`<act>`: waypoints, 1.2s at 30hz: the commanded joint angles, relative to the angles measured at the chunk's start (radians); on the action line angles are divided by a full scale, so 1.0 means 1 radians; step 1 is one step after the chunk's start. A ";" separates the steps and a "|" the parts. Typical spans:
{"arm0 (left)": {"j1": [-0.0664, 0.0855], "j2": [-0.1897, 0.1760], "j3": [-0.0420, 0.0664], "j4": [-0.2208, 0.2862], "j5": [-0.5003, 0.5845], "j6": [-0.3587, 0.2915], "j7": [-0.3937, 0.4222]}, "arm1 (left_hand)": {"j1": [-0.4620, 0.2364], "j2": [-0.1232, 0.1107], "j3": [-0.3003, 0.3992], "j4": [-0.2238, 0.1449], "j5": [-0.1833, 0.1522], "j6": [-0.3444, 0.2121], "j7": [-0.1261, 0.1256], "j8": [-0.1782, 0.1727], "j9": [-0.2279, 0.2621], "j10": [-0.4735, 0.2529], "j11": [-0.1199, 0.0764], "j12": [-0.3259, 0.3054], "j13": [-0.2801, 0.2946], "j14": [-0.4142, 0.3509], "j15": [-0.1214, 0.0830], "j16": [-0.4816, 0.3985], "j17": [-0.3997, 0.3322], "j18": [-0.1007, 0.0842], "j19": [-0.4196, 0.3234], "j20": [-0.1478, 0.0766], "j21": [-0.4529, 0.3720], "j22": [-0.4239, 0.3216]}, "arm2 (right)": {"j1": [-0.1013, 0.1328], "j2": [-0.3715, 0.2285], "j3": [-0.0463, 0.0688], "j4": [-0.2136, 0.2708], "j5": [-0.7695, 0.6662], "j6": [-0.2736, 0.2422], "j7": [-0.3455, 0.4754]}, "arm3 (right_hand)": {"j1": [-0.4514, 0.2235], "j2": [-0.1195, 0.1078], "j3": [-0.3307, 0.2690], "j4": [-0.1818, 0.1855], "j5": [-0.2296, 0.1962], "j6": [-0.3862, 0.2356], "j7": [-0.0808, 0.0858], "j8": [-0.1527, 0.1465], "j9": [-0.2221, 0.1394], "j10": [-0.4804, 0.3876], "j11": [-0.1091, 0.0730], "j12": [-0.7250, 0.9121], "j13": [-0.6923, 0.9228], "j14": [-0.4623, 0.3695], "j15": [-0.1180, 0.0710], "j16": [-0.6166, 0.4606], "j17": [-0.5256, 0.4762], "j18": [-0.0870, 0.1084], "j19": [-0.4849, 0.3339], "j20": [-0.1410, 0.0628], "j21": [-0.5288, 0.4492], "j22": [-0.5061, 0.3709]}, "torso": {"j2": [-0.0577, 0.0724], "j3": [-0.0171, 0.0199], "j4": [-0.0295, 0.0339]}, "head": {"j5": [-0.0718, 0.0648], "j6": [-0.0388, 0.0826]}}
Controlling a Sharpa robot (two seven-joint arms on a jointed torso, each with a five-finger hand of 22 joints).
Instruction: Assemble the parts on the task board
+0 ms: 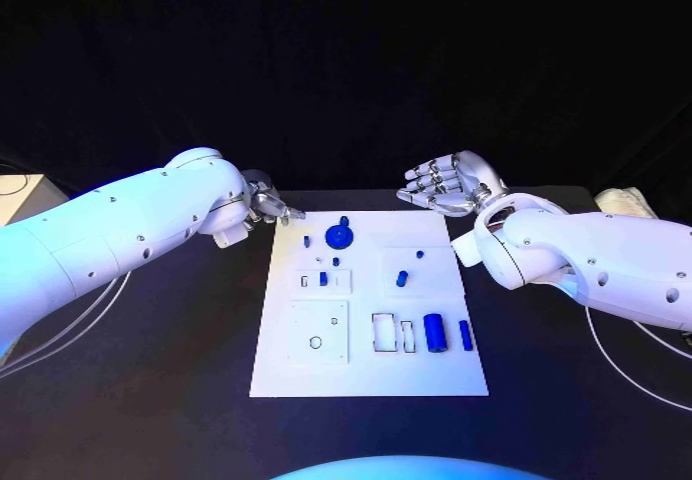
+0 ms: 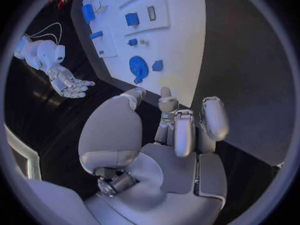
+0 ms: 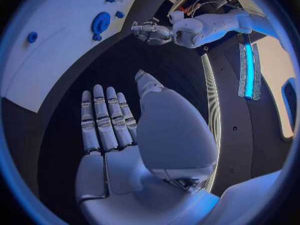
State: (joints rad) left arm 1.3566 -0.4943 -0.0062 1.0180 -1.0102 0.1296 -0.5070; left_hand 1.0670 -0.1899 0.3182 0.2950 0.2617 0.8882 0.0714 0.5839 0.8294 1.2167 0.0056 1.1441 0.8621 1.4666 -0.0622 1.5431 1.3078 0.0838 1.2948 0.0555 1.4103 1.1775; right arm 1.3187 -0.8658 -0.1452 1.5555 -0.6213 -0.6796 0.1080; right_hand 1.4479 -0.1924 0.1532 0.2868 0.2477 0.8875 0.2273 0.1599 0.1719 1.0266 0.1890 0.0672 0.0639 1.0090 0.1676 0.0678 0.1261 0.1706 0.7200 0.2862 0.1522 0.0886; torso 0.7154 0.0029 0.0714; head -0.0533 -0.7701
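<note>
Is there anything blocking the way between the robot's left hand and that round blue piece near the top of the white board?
Nothing visible does. The left hand hovers at the far left corner of the task board, holding nothing. Between it and the round blue part lies only bare white board and one tiny blue part, low and slightly off the straight line.

Lab — black table [image 1: 173, 400] (white task board [image 1: 433, 375])
</note>
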 commanded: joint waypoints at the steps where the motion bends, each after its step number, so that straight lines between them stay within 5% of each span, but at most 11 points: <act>1: 0.001 0.011 -0.001 -0.014 0.019 0.041 0.025 | -0.008 0.003 -0.008 0.000 -0.006 -0.008 0.005 -0.007 -0.003 -0.010 -0.001 -0.008 -0.005 0.082 0.011 -0.006 0.204 0.002 -0.005 0.002 -0.007 -0.004 | -0.001 0.001 0.000 0.000 0.009 0.007 0.028 | 0.002 0.012 0.006 -0.001 0.007 0.007 0.014 -0.004 -0.002 -0.002 0.003 -0.004 -0.001 0.004 -0.003 0.001 -0.002 0.015 0.007 0.001 0.004 0.001 | 0.002 -0.0005 -0.0001 | -0.005 0.001; 19: -0.013 0.076 -0.023 -0.081 0.044 0.075 0.038 | -0.010 0.023 -0.047 0.000 -0.010 -0.036 0.030 -0.079 -0.065 -0.038 0.022 -0.012 -0.027 0.079 0.031 -0.007 0.199 0.005 -0.018 0.020 -0.013 -0.014 | 0.000 0.010 0.000 -0.003 0.011 0.000 0.025 | 0.002 0.013 0.011 -0.002 0.015 0.008 0.015 -0.006 -0.003 -0.004 0.004 -0.004 -0.001 0.003 -0.001 -0.001 -0.006 0.013 -0.026 0.000 -0.009 -0.011 | 0.002 -0.0001 0.0004 | -0.003 0.001; 36: -0.023 0.093 -0.028 -0.108 0.044 0.087 0.032 | -0.006 0.026 -0.050 -0.001 -0.010 -0.034 0.032 -0.087 -0.075 -0.045 0.024 -0.016 -0.035 0.078 0.033 -0.008 0.197 0.006 -0.021 0.022 -0.016 -0.018 | 0.000 0.013 0.000 -0.006 0.010 0.001 0.015 | 0.002 0.012 0.012 -0.002 0.015 0.008 0.017 -0.007 -0.004 -0.004 0.005 -0.004 -0.001 -0.002 0.001 -0.003 -0.009 0.011 -0.055 0.002 -0.023 -0.020 | 0.001 0.0005 0.0002 | -0.005 -0.001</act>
State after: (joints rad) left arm 1.3344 -0.4046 -0.0346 0.9104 -0.9736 0.1951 -0.4832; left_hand 1.0597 -0.1747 0.2745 0.2924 0.2537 0.8578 0.1018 0.4995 0.7556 1.1792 0.0287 1.1333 0.8266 1.4685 -0.0353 1.5392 1.3076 0.0838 1.2753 0.0751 1.3980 1.1592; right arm 1.3186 -0.8538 -0.1452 1.5492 -0.6082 -0.6812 0.1143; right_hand 1.4520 -0.1884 0.1604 0.2854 0.2594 0.8874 0.2272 0.1561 0.1693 1.0267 0.1889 0.0672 0.0639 1.0091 0.1676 0.0678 0.1183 0.1706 0.6726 0.2896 0.1337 0.0698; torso 0.7165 0.0035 0.0703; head -0.0571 -0.7703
